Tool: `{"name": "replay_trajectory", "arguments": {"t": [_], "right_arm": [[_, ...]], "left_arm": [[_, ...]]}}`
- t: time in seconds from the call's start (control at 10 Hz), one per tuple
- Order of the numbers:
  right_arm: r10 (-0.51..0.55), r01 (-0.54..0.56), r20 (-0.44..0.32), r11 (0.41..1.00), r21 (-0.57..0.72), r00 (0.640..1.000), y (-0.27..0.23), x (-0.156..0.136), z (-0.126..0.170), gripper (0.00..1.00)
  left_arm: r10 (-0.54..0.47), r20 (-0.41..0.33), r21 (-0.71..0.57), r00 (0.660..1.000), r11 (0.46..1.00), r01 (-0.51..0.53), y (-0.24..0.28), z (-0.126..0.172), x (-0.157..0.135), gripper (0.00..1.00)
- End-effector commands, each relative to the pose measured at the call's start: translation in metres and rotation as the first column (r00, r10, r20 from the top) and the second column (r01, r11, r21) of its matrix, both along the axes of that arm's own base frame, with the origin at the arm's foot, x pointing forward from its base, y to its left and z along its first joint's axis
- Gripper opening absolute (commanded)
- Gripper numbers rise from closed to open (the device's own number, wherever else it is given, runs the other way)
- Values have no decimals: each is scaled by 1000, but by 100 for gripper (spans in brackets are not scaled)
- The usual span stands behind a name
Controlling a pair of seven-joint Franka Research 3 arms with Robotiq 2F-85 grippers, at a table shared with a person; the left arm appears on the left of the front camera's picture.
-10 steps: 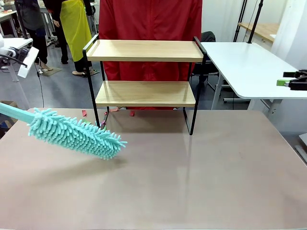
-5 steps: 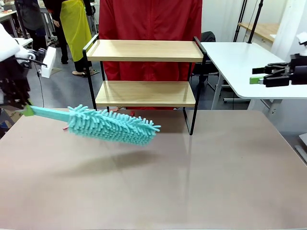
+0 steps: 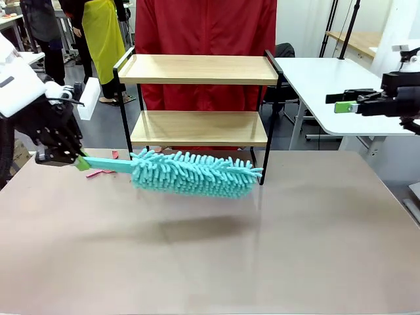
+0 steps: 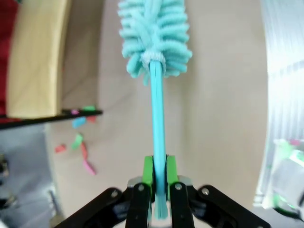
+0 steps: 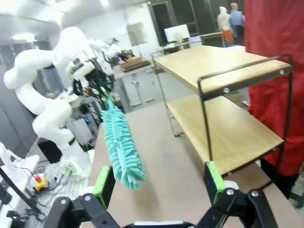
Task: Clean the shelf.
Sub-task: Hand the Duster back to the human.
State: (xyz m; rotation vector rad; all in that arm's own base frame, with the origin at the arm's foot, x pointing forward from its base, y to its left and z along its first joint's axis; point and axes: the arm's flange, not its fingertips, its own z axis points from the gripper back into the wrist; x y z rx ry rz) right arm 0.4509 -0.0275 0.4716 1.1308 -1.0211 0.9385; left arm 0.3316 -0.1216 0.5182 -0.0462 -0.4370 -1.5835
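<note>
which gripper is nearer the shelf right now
Left. The left gripper, shut on the duster handle, sits just off the shelf's left legs; the open right gripper hangs farther off to its right, beside a white side table.

One shelf with two boards, one teal duster, and two robot hands: left, right.

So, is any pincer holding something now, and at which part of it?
The left pincer holds the duster by the end of its thin handle, with the fluffy head free in front of the shelf. The right pincer is open and holds nothing.
</note>
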Motion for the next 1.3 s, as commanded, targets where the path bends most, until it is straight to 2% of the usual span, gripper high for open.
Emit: {"name": "replay_trajectory", "arguments": {"t": [0.0,0.2,0.4,0.6,0.7,0.8,1.0,1.1,1.2], "right_arm": [[21,-19,-15,996,83,1000,16,3,-6,100],[20,-19,-6,990,143,1000,29,0,-19,100],[-13,10,16,981,192,1000,35,1,-25,100],[21,-18,-21,991,134,1000,28,0,-22,100],[21,-18,-21,991,134,1000,28,0,-22,100],[21,-18,-21,991,134,1000,28,0,-22,100],[13,-11,-13,989,145,1000,28,0,-26,100],[22,-30,85,995,90,996,45,-16,-33,100],[34,-48,148,995,88,988,57,-25,-37,100]], "left_arm": [[-65,-15,-134,998,989,62,4,-21,13,13],[-92,12,-235,996,968,92,0,-38,17,13],[-108,1,-302,994,948,104,-3,-54,24,13],[-160,5,-312,987,938,154,-9,-68,28,13],[-177,17,-303,984,937,174,-10,-69,30,13],[-113,-17,-287,993,952,103,-9,-52,33,13],[-113,-17,-287,993,952,103,-9,-52,33,13],[-113,-17,-287,993,952,103,-9,-52,33,13],[-113,-17,-287,993,952,103,-9,-52,33,13]]}}
